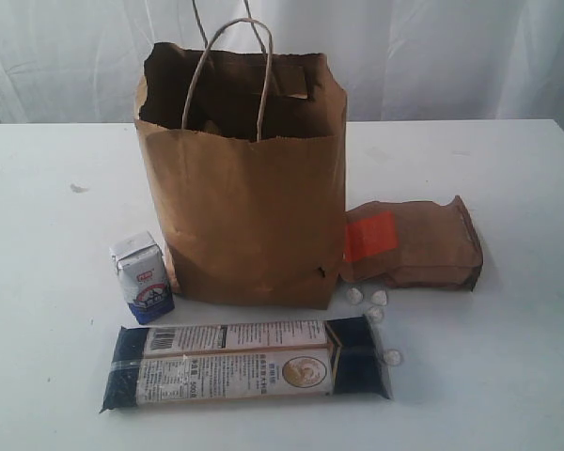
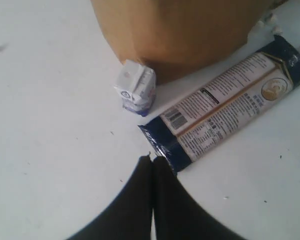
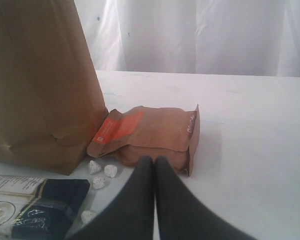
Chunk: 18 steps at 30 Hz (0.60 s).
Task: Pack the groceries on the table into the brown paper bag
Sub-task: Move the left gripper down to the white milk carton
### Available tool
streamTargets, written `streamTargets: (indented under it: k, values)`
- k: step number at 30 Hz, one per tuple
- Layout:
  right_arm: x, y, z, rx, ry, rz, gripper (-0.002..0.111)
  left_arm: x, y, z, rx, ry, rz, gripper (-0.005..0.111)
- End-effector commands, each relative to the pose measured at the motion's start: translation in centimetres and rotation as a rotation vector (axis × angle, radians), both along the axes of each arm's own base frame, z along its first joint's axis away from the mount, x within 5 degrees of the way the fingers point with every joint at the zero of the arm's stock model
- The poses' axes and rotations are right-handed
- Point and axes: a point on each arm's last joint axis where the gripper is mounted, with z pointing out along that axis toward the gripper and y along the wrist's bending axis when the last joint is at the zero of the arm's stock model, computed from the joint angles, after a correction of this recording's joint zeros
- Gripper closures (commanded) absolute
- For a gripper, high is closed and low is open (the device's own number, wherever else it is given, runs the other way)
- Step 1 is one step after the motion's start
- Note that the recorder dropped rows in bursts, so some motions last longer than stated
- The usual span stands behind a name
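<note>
Inside the brown paper bag point(image 1: 244, 216), shadow obscured everything; the print on the noodle pack point(image 1: 249, 362) was too small to read.

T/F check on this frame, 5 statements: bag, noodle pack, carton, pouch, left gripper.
1. The brown paper bag stands upright on the table. True.
2. The noodle pack is already inside the bag. False: it lies flat on the table in front of the bag.
3. The carton stands close to the bag's left side in the exterior view. True.
4. The pouch stands upright. False: it lies on its side, right of the bag.
5. The left gripper is open around the carton. False: its fingers are shut together, holding nothing, and the carton sits apart from it.
</note>
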Motion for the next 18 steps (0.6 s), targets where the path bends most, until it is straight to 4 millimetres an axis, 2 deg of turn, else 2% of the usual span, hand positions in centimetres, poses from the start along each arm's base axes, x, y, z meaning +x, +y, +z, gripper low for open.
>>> streamTargets:
  k: [1,5,9,12,18]
  values:
    - [0.0,0.0,-0.2,-0.002,0.002,-0.005,0.108,-0.4,-0.2,-4.0,-0.033,0.074,0.012,0.107]
    - [0.0,0.0,-0.2,-0.002,0.002,-0.005,0.108,-0.1,-0.4,-6.2,-0.004,0.105,-0.005,0.107]
    - [0.0,0.0,-0.2,-0.002,0.002,-0.005,0.108,0.3,-1.0,-6.9,0.002,0.128,-0.065,0.105]
    - [0.0,0.0,-0.2,-0.004,0.001,-0.005,0.108,0.8,-1.5,-7.1,-0.008,0.126,-0.094,0.090]
    - [0.0,0.0,-0.2,-0.004,0.001,-0.005,0.108,2.4,-2.2,-7.7,-0.010,0.083,-0.093,0.046]
